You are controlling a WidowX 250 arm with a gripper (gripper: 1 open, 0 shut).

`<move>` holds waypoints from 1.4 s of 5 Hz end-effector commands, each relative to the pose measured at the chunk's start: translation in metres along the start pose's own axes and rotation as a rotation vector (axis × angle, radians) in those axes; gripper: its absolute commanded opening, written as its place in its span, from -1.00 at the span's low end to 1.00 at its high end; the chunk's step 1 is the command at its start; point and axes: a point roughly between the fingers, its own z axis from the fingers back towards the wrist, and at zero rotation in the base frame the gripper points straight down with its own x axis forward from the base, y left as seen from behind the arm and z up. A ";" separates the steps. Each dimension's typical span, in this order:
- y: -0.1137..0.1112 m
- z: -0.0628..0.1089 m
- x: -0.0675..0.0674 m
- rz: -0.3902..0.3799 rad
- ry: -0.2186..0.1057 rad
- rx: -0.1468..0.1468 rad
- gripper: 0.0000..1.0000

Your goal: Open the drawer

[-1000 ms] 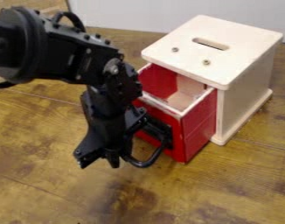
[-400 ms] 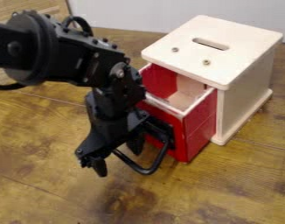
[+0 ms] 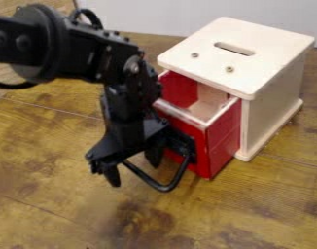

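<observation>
Watching the camera view, we get the red drawer [image 3: 219, 138] pulled out of the cream wooden cube [image 3: 239, 56], front toward the arm. Pincer [image 3: 132, 177] looks released, fingers apart, right by the black loop handle [image 3: 172, 173]. Risk, we'd say: a finger snags the loop while backing off, dragging drawer or cube; a forward bump could push it shut. Drawer's front edge is crowded by the arm [image 3: 112, 60]; we see open tabletop [image 3: 84, 216] toward the near left of frame, good retreat room.
</observation>
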 end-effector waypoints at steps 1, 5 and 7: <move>-0.006 0.005 0.013 0.001 -0.027 -0.049 1.00; 0.002 -0.007 0.015 0.014 -0.019 -0.019 1.00; 0.001 -0.017 0.030 -0.033 -0.015 -0.015 1.00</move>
